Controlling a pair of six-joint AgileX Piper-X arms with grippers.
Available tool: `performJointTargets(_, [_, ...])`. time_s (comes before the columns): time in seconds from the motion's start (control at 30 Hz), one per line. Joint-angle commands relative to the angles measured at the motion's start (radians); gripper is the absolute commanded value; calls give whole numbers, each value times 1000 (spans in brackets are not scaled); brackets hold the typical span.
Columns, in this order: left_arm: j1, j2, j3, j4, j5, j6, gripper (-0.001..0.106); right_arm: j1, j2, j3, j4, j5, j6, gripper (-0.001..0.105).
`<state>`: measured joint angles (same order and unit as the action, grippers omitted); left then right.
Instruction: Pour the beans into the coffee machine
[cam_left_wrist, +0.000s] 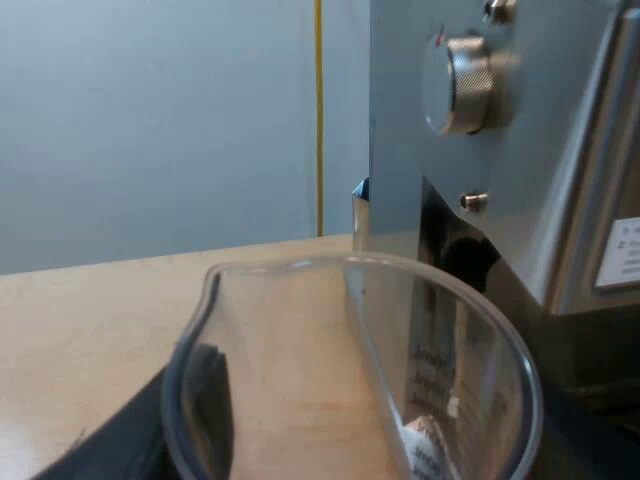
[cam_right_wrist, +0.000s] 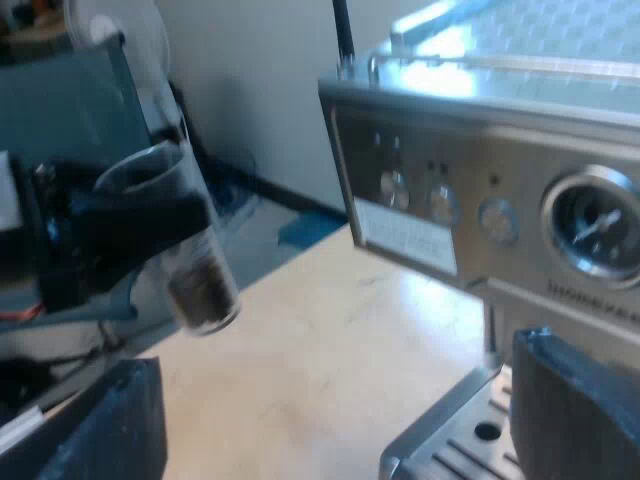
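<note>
The left pincer (cam_right_wrist: 150, 220) is clamped on the measuring glass (cam_right_wrist: 195, 250), a clear cylinder with printed marks, tilted, dark beans (cam_right_wrist: 203, 290) lying in its bottom. It hangs over the pale worktop (cam_right_wrist: 320, 340), near the espresso machine (cam_right_wrist: 480, 130). The right pincer (cam_right_wrist: 340, 420) stands apart near the drip tray (cam_right_wrist: 470, 440).

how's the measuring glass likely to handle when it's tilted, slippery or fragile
The measuring glass looks clear, smooth and thin-walled, so probably slippery and breakable if squeezed hard. The beans fill only its bottom, so it is likely light, and they would slide once tilted.
</note>
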<state>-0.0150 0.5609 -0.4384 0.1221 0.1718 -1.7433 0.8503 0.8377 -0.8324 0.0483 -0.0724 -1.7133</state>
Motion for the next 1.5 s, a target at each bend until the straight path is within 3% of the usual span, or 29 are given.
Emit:
performJointTargets(0.03, [-4, -58, -39, 87, 11, -1, 32, 3, -37, -11, -15, 37, -15, 72])
performJointTargets(0.27, [-4, -97, -144, 221, 19, -1, 32, 3, -113, -11, -15, 172, -18, 72])
performJointTargets(0.37, [-4, -97, -185, 224, 27, -1, 32, 3, -148, -11, -15, 223, -22, 72])
performJointTargets(0.53, [-4, -93, -246, 229, 28, -1, 32, 3, -191, -11, -15, 244, -123, 72])
performJointTargets(0.6, [-4, -86, -269, 247, 27, -1, 32, 3, -200, -11, -23, 270, -133, 72])
performJointTargets(0.87, [-4, -8, -388, 324, 30, -1, 32, 3, -200, -11, -137, 401, -133, 72])
performJointTargets(1.13, [-4, 121, -525, 324, 73, -1, 32, 3, -198, -11, -149, 420, -150, 72])
performJointTargets(1.4, [-122, 240, -637, 324, 58, 26, 32, 3, -198, -11, -149, 420, -150, 72])
performJointTargets(1.5, [-176, 295, -688, 324, -13, 39, 32, 3, -198, -11, -149, 420, -150, 72])
